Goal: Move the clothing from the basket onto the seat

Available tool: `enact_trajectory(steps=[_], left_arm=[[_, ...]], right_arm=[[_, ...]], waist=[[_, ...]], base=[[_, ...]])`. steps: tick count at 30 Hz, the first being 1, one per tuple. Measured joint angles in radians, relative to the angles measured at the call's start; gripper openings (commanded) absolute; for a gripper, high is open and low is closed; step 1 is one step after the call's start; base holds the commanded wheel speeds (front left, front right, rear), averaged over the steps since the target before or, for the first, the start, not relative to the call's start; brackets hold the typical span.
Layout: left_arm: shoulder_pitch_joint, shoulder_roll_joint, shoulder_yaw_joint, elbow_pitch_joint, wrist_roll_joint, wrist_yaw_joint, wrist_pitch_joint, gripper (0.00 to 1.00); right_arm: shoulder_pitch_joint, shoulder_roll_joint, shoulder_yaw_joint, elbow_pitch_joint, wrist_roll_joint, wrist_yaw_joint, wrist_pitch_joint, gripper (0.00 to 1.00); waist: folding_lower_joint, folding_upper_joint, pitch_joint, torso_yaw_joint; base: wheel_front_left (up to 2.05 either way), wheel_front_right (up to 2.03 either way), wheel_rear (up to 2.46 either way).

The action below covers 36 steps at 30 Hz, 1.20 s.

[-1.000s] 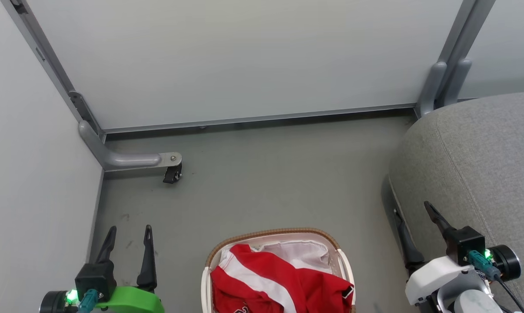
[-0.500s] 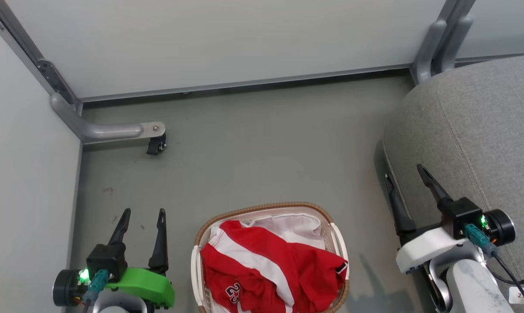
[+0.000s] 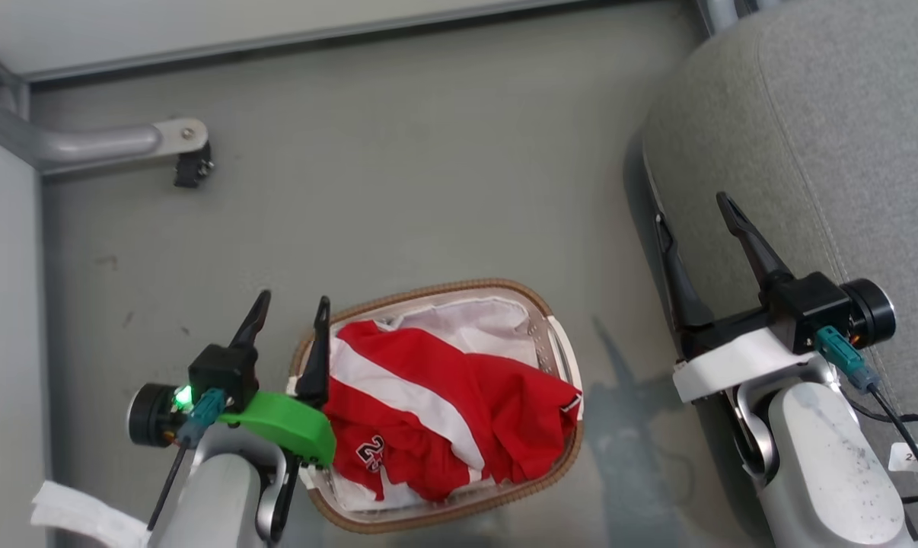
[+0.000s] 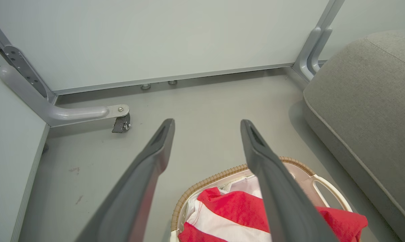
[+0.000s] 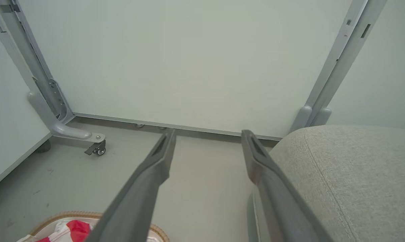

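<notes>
The left gripper has its two dark fingers spread wide and holds nothing. They point to 12 o'clock in the head view, above a green housing and a lit green lamp, with the pale forearm rising from 7 o'clock. Its inner finger crosses the 9 o'clock side of the basket; whether it touches the brown woven rim cannot be told. The clothing lies heaped in the basket at 6 o'clock, red with a broad white stripe. It shows a white-edged number that starts with 2 and has its second digit creased, and a small black tag at its 3 o'clock edge. The white liner shows at the basket's 12 o'clock end. The right gripper is also wide apart and empty, tilted toward 11 o'clock. One finger lies over the edge of the seat and the other over the seat itself. A white label on its cable at 4 o'clock shows a 2. The grey seat fills 1 to 4 o'clock, apart from the basket. A caster on a grey metal leg stands at 10 o'clock.
</notes>
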Motion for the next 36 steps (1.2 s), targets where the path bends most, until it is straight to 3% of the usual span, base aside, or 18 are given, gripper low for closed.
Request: enact_trajectory(steps=[18,28,36], left_arm=[[-0.216,0.081,-0.301,0.229,-0.068,0.000,0.000,1.00],[-0.281,0.094,-0.467,0.320,-0.106,0.000,0.000,1.00],[-0.329,0.093,-0.534,0.430,-0.152,0.000,0.000,1.00]], right_arm=[[-0.098,0.001,0.068,-0.064,0.063,0.000,0.000,1.00],[-0.103,0.001,0.084,-0.067,0.091,0.000,0.000,1.00],[-0.109,0.001,0.091,-0.072,0.109,0.000,0.000,1.00]], waist=[[0.0001,0.0000,0.273,-0.121],[0.0000,0.0000,0.387,-0.172],[0.0000,0.0001,0.452,-0.199]], base=[[0.00,0.00,0.00],[0.00,0.00,0.00],[0.00,0.00,0.00]])
